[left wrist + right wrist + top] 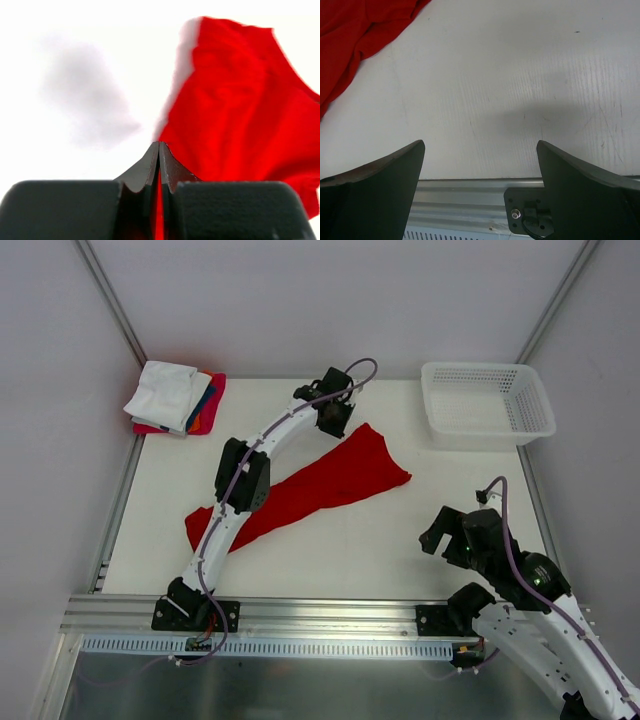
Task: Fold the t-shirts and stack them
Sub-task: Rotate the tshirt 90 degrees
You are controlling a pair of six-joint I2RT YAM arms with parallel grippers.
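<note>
A bright red t-shirt lies stretched in a long band across the middle of the table, partly under my left arm. My left gripper is at its far end, shut on an edge of the shirt; in the left wrist view the red cloth is pinched between the closed fingers and hangs beyond them. My right gripper is open and empty near the front right of the table; in the right wrist view a corner of the red shirt shows at the upper left. A stack of folded shirts, white on top of blue, orange and pink-red, sits at the far left corner.
A white plastic mesh basket stands at the far right corner. A metal rail runs along the front edge of the table. Grey walls close in the left, back and right sides.
</note>
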